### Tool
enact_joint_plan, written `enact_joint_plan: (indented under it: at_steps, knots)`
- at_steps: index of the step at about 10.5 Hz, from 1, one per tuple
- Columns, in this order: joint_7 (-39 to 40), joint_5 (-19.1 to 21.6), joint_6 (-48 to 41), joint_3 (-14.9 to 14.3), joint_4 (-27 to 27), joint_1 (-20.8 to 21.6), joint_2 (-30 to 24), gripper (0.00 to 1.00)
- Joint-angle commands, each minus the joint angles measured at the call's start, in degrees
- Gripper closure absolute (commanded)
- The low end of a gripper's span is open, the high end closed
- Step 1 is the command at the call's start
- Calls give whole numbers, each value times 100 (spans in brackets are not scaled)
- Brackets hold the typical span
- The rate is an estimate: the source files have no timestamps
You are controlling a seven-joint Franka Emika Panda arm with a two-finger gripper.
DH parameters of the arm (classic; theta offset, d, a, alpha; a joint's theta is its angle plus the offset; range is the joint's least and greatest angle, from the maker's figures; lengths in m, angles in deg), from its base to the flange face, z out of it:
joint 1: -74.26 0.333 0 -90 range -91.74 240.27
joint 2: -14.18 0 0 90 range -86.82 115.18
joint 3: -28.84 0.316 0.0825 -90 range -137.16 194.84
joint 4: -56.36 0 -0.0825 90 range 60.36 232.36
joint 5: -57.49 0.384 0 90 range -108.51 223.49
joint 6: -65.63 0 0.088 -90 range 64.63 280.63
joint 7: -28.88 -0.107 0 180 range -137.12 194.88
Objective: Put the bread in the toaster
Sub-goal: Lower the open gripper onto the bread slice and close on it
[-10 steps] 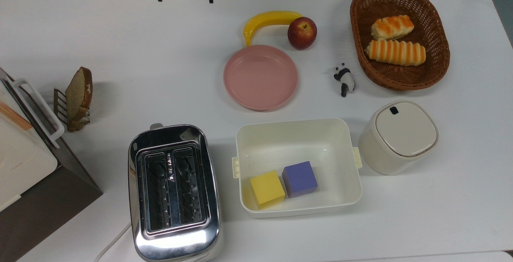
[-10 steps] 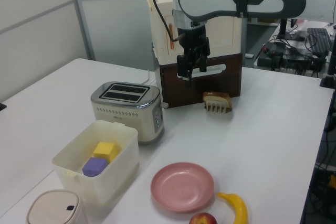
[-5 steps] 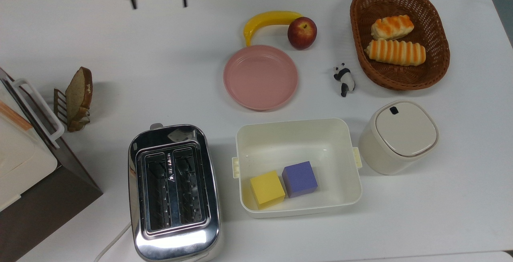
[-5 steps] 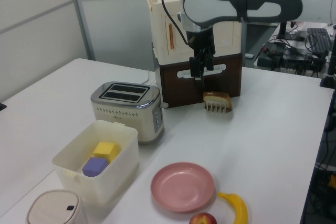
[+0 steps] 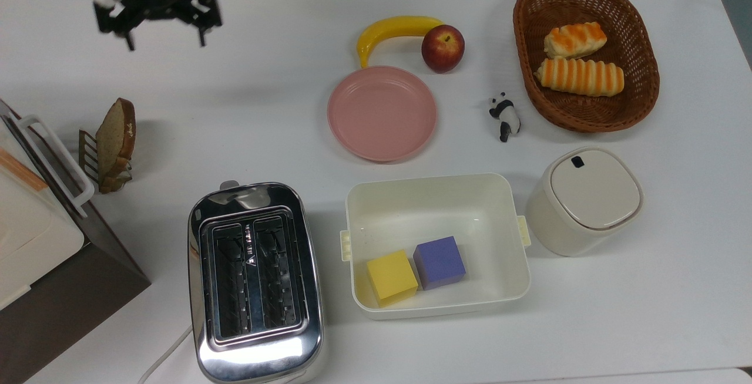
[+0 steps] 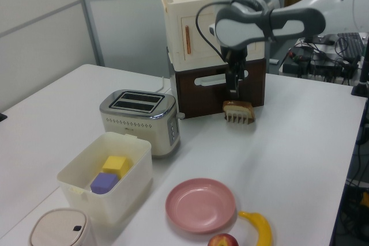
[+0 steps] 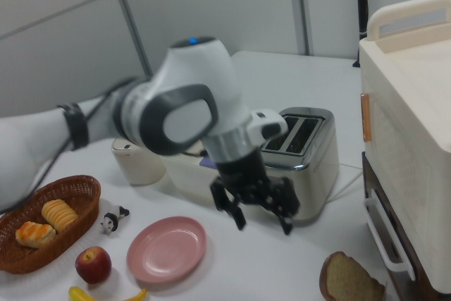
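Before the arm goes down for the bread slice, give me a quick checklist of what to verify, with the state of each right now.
1. Gripper open, holding nothing: ok.
2. Bread upright in its small rack, nothing on it: ok.
3. Gripper above the bread: not ok; in the top view it sits further up the picture than the slice.
4. Toaster slots free of objects: ok.
5. Finger line matched to the slice's thin faces: cannot tell.
6. Cream cabinet close behind the rack: watch clearance, cannot tell.

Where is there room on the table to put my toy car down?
The bare white table along the top view's bottom right, below the lidded canister, is free. So is the wide patch between the bread and the pink plate. It is crowded between the toaster and the cream bin.
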Motion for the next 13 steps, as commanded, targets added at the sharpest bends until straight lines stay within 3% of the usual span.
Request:
enact_joint_plan:
  at_steps: [1,3,6,8,9,10,13]
  knots:
    - [113,-267,819,1,136,-309,498,0]
    - [43,-547,1277,1,109,-424,850,5]
    - [103,-601,1552,1,100,-609,931,40]
    - [113,-610,1613,1,100,-618,992,53]
    - [113,-628,1622,1,100,-618,1010,53]
    - [113,-680,1622,1,100,-618,1045,44]
    - [95,-751,1701,1,109,-618,1063,36]
